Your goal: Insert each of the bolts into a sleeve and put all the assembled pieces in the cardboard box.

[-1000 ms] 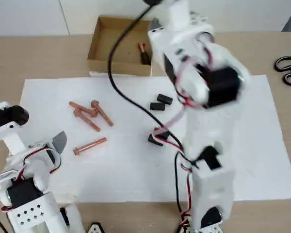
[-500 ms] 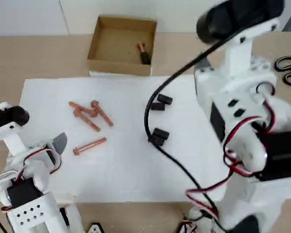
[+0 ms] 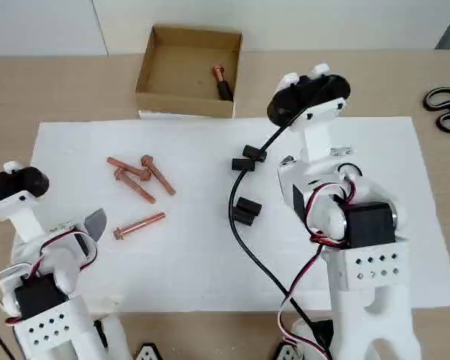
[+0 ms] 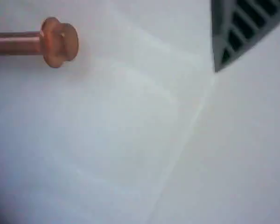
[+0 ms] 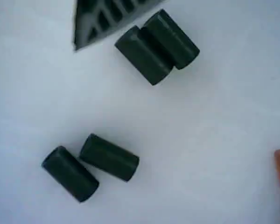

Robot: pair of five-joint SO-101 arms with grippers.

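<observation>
The cardboard box point(image 3: 154, 71) at the table's far edge holds one copper bolt in a black sleeve point(image 3: 221, 81). Three copper bolts point(image 3: 139, 176) lie clustered on the white paper, and a fourth bolt point(image 3: 139, 225) lies nearer the front; its head point(image 4: 59, 42) shows in the top-left corner of the left wrist view. Black sleeves lie in two pairs: one pair point(image 3: 247, 159) point(image 5: 91, 165) farther back, the other point(image 3: 245, 211) point(image 5: 156, 46) nearer. My left gripper point(image 3: 94, 223) point(image 4: 242, 28) hangs just left of the lone bolt. My right gripper point(image 3: 287, 160) point(image 5: 107, 18) hangs low, right of the sleeves.
The white paper sheet point(image 3: 210, 262) covers the middle of the wooden table. Scissors point(image 3: 446, 109) lie at the far right edge. A black cable point(image 3: 244, 247) runs from the right arm across the paper beside the sleeves. Both arm bases stand at the front edge.
The right arm has swung back from above the box and folded down on the right side of the paper. The left arm stayed put. Bolts and sleeves have not moved.
</observation>
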